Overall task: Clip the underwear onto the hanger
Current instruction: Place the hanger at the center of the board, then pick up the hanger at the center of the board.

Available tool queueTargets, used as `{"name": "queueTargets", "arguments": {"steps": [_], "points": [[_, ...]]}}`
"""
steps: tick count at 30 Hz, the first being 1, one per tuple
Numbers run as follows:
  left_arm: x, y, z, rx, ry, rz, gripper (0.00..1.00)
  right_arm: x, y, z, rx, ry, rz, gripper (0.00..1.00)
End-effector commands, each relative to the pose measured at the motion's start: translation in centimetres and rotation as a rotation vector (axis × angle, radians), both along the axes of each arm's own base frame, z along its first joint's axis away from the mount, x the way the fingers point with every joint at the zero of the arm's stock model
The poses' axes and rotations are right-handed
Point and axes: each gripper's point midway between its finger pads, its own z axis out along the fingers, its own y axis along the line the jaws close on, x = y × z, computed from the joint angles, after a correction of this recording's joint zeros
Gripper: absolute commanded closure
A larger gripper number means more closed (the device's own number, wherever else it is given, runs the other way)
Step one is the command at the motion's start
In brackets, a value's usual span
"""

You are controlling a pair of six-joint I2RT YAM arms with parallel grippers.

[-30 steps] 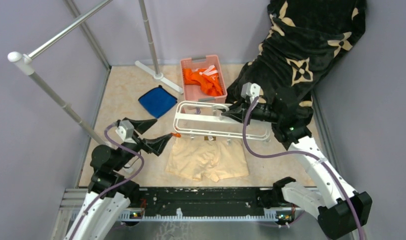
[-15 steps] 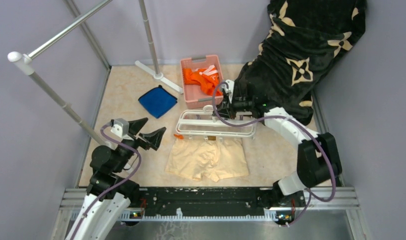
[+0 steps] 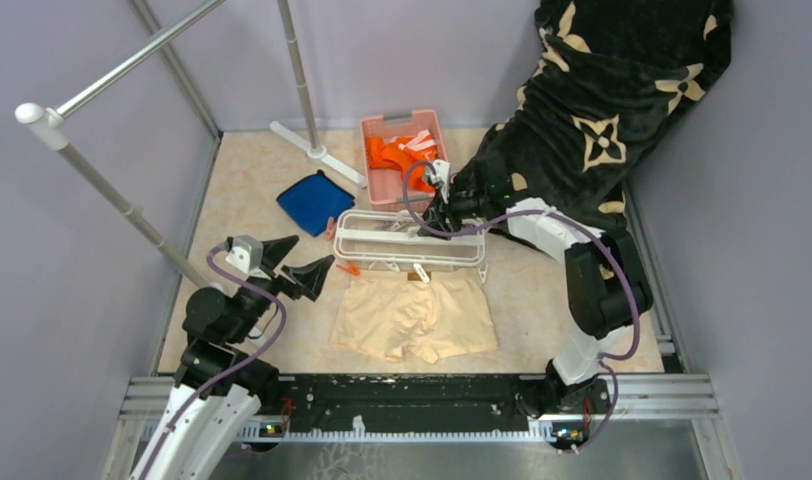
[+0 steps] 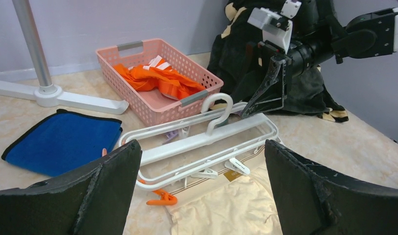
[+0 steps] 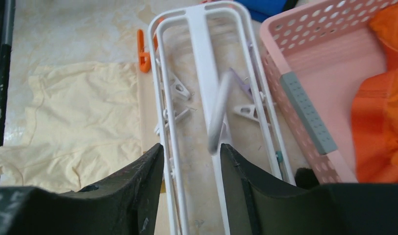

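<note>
One hanger (image 4: 202, 142) farther left, one underwear (image 3: 414, 318)

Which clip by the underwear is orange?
The orange clip at the hanger's near-left corner, just off the underwear's waistband; the other clips along its bars are pale.

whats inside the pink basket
A heap of orange clothes with white strips lies in the pink basket. Part of the basket's floor shows bare beside it. Anything beneath the heap is covered.
</note>
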Motion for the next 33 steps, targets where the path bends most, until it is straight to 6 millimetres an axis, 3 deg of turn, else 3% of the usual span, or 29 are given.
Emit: {"name": "queueTargets", "arguments": {"steps": [1,6,10,13,18,24,28,33], "points": [[-0.1,0.0,1.1,0.01,-0.035,-0.004,0.0,1.7,-0.9,7.0,0.096,-0.176,-0.127,0.53],[0.3,-0.1,0.7,0.016,-0.022,0.001,0.0,2.0,-3.8,8.3,0.128,-0.168,-0.403,0.52],[0.7,-0.4,0.4,0.013,-0.005,-0.006,0.01,1.4,-5.9,7.3,0.131,-0.067,-0.59,0.52],[1.0,-0.7,0.1,0.009,0.014,-0.015,0.01,0.0,-6.0,5.6,0.11,0.056,-0.62,0.53],[1.2,-0.9,0.0,-0.011,0.022,-0.018,0.01,0.3,-6.3,2.1,0.01,0.12,-0.73,0.54],[1.0,-0.6,0.4,0.0,0.017,-0.009,0.02,1.2,-4.9,1.3,-0.065,0.108,-0.741,0.54],[1.0,-0.3,0.3,-0.006,0.016,0.005,0.02,-0.2,-2.9,0.1,-0.047,0.118,-0.716,0.53],[1.0,-0.3,0.1,-0.012,0.026,0.006,0.02,0.4,-5.2,-1.1,-0.018,0.129,-0.928,0.52]]}}
